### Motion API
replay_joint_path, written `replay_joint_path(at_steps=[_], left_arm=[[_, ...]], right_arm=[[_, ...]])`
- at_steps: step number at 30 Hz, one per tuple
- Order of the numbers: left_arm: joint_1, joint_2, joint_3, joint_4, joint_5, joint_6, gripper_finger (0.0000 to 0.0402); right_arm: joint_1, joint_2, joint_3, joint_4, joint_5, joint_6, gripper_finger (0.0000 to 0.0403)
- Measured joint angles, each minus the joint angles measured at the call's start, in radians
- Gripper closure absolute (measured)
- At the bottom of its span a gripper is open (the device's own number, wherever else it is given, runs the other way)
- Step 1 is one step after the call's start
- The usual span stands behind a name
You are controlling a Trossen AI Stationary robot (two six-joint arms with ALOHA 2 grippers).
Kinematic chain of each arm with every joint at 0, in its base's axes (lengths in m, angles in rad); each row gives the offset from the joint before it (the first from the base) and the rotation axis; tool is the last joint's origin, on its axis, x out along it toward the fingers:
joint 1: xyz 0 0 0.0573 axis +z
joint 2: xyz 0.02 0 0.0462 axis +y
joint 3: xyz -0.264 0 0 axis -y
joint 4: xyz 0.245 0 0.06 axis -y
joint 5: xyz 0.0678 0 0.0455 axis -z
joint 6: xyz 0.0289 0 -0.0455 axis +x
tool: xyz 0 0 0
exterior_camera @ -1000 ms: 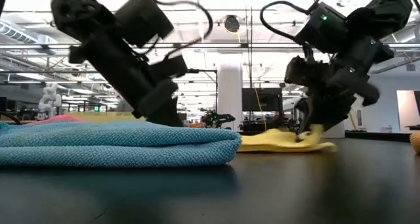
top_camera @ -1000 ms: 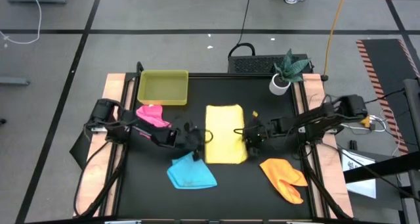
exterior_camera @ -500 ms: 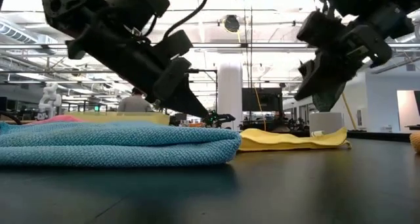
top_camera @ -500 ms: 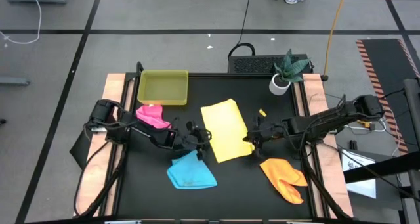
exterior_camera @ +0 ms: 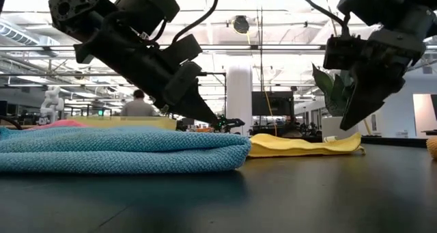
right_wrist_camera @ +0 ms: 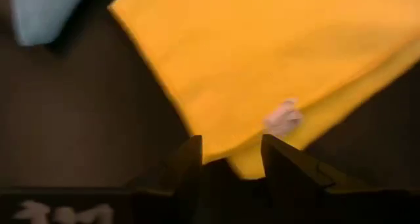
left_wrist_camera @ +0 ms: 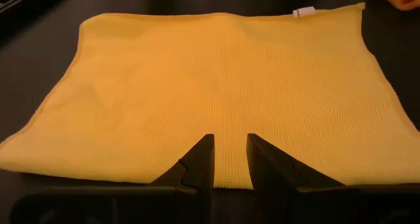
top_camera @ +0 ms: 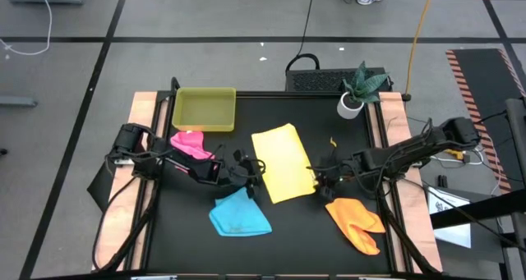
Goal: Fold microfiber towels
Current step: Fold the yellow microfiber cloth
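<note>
The yellow towel [top_camera: 283, 161] lies flat and slanted at mid-table, in layers, a white tag [right_wrist_camera: 283, 119] at its right near corner. My left gripper [top_camera: 251, 172] [left_wrist_camera: 230, 142] hovers open by a narrow gap over its left edge. My right gripper [top_camera: 322, 178] [right_wrist_camera: 230, 148] stands open above that tagged corner, lifted clear in the low view [exterior_camera: 351, 120]. The blue towel [top_camera: 238, 216] lies bunched near the front, the pink towel [top_camera: 191, 143] at the left, and the orange towel [top_camera: 355, 222] at the near right.
A yellow-green tray [top_camera: 204, 112] stands at the far left, and a potted plant [top_camera: 355, 91] at the far right corner. In the low view the blue towel [exterior_camera: 123, 151] fills the near left. A person [exterior_camera: 140, 103] shows in the room behind.
My right gripper has let go of the yellow towel's right edge, risen, and drawn back toward the table's right and near edges. The towel has turned from square with the table to slanted. My left gripper has lifted a little off the towel's left edge.
</note>
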Motion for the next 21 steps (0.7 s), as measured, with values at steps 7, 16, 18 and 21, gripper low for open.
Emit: replay_joint_path(at_steps=[7,16,18,21], left_arm=[[0.000,0.000,0.000,0.000,0.000,0.002,0.0309],[0.000,0.000,0.000,-0.003,0.000,0.002,0.0309],[0.000,0.000,0.000,-0.003,0.000,0.002,0.0309],[0.000,0.000,0.000,-0.003,0.000,0.002,0.0309]], right_arm=[[0.000,0.117,0.000,0.068,-0.047,0.068,0.0258],[0.000,0.170,0.001,0.098,-0.037,0.075,0.0315],[0.000,0.162,0.000,0.094,-0.037,0.065,0.0340],[0.000,0.146,0.000,0.096,-0.039,0.055,0.0380]])
